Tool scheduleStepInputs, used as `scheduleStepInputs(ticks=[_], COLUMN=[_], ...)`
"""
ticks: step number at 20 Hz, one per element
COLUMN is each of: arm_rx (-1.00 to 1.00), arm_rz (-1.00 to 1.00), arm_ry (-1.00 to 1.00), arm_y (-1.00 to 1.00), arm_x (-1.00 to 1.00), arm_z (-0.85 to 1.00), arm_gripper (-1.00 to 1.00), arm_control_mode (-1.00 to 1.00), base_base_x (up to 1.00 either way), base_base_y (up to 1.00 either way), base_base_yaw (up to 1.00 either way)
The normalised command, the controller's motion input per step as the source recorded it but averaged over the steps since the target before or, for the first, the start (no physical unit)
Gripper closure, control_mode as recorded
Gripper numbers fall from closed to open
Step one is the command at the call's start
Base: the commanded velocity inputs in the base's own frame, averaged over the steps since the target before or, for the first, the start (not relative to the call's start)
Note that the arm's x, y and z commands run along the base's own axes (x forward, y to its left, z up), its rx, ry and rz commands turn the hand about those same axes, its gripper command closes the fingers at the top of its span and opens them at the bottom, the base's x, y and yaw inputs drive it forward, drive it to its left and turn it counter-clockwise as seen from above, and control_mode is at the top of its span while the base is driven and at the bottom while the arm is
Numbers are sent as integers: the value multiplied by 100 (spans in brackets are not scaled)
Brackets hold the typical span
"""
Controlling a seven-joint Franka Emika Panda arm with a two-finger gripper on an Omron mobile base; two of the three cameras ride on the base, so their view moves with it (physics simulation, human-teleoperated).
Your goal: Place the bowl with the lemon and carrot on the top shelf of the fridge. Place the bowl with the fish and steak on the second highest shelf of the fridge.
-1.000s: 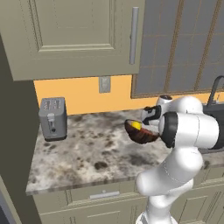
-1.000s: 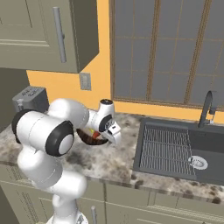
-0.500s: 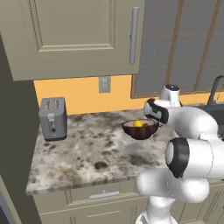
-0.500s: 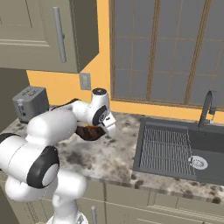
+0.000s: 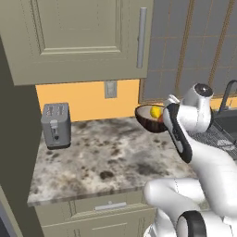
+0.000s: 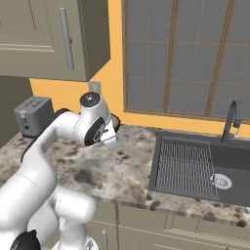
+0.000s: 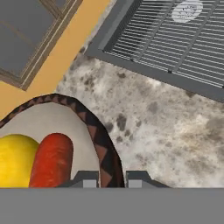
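Currently the gripper (image 7: 106,178) is clamped on the rim of the bowl with the lemon and carrot (image 5: 151,119), held aloft above the counter (image 5: 102,157); bowl body lies left of the jaws in the hand view.

counter: speckled grey-brown stone countertop (image 5: 106,157), running under and to both sides of the claw (image 7: 111,177), on beige drawer fronts
toaster: boxy silver two-slot toaster (image 5: 56,125), upright on the counter, well off to the claw's left by the orange wall
sink: dark grey basin with a ribbed floor (image 6: 195,168), sunk into the counter on the claw's right
drain: round pale metal drain (image 6: 221,181), on the basin floor at its far side from the claw
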Motion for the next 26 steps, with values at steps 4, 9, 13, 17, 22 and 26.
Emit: scheduleStepInputs(ticks=[4, 9, 13, 17, 22, 26], arm_rx=[0, 0, 0, 0, 0, 0], arm_rz=[-7, 0, 8, 0, 0, 0], arm_ry=[-19, -13, -14, 0, 0, 0], arm_y=[2, 1, 0, 0, 0, 0], arm_x=[-100, -100, -50, 0, 0, 0], arm_z=[95, 44, 0, 0, 0, 0], arm_gripper=[100, 100, 100, 100, 100, 100], arm_control_mode=[-100, -100, 100, 100, 100, 100], base_base_x=[0, 0, -50, -100, -100, -100], base_base_y=[0, 0, 0, 0, 1, 56], base_base_yaw=[0, 0, 9, 21, 25, 22])
